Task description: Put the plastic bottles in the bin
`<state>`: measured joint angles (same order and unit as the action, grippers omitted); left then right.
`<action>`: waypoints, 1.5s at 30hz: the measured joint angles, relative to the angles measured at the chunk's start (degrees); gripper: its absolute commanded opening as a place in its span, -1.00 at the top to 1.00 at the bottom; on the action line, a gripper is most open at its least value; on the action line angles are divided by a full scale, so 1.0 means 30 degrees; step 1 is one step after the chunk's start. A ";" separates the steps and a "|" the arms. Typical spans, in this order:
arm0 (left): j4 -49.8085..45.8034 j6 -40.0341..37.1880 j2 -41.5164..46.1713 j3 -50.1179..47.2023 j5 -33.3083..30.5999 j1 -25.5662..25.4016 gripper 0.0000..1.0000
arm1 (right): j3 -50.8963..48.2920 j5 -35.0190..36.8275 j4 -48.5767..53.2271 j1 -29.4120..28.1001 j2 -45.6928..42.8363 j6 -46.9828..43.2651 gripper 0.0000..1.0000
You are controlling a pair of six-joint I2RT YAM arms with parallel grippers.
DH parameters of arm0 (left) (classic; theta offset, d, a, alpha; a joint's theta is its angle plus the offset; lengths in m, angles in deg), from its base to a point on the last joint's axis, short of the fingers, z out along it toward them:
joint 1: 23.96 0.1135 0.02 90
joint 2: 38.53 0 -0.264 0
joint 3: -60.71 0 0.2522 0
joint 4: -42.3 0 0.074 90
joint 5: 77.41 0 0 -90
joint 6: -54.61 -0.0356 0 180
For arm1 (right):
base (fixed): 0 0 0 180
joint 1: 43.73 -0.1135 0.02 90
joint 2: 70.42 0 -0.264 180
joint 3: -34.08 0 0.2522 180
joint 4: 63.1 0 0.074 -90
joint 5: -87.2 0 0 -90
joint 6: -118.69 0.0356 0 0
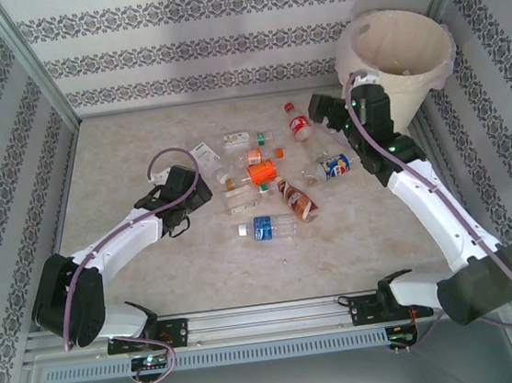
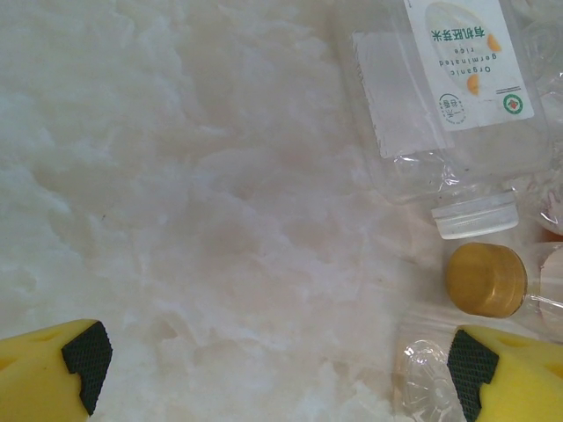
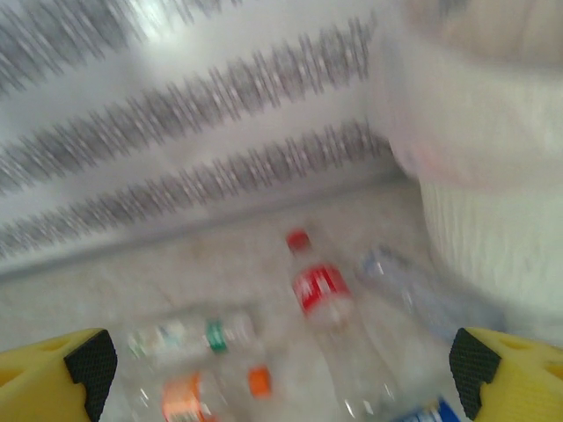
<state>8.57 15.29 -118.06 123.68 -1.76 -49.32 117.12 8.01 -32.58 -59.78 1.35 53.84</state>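
The left gripper [image 2: 277, 356] is spread wide with nothing between its yellow fingers [image 2: 40, 369], low over bare table [image 2: 176, 176]. At 3 o'clock in its wrist view, a crushed clear bottle [image 2: 427, 378] lies partly under one pad [image 2: 466, 365]. A gold cap [image 2: 484, 280] sits just above that, and a white-labelled bottle [image 2: 449, 79] lies at 1 o'clock.

The right gripper [image 3: 280, 365] is also fully spread and empty. Its wrist view is blurred, but a red-labelled bottle [image 3: 318, 290] lies ahead at 12 o'clock. The bin [image 3: 493, 237] rises close by at 2 o'clock.

From above, the plastic bottles [image 1: 264, 177] are scattered loosely around the middle of the table. The bin stands in the 1 o'clock corner, and I can't make out any bottle inside it yet.

I'd worry first about the left side. The nearest bottles lie touching or nearly so, and a finger already overlaps one of them. Closing there could pinch the edge of a crumpled bottle, squirt it away, or drag its neighbour along. Round caps will roll if nudged.

On the right, the arm works right beside the bin, so a careless swing could knock it or snag the loose bag liner. With both arms reaching into the same pile, they could also foul each other.
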 measured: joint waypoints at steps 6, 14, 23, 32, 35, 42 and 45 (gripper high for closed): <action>0.0095 0.0007 -0.0073 -0.0058 0.0204 0.0000 -0.99 | -0.2514 0.0758 0.1923 0.0182 0.1472 0.2761 -0.96; 0.0087 0.0000 -0.0335 -0.0058 0.0277 0.0087 -0.99 | -0.4495 0.0029 0.1596 0.2514 0.3912 0.8910 -0.96; 0.0080 0.0000 -0.0335 -0.0058 0.0262 0.0248 -0.99 | -0.4284 -0.0860 0.0444 0.1778 0.6492 1.2152 -0.94; 0.0066 0.0168 -0.0335 -0.0073 0.0204 0.0284 -0.99 | -0.4218 -0.3599 0.0262 -0.0816 0.6900 0.7898 -0.96; 0.0058 0.0270 -0.0335 -0.0087 0.0189 0.0372 -0.99 | -0.4233 -0.3789 0.0605 -0.2055 0.6900 0.6011 -0.96; 0.0066 0.0284 -0.0503 -0.0087 0.0277 0.0372 -0.99 | -0.4408 -0.3417 0.1617 -0.3993 0.7679 0.4044 -0.90; 0.0058 0.0284 -0.0656 -0.0080 0.0277 0.0372 -0.99 | -0.4386 -0.2805 0.2215 -0.3971 0.8677 0.4058 -0.80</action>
<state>8.75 16.14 -120.03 123.44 -0.93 -48.21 103.96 -0.40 -25.94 -71.69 27.38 66.01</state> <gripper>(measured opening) 0.994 0.923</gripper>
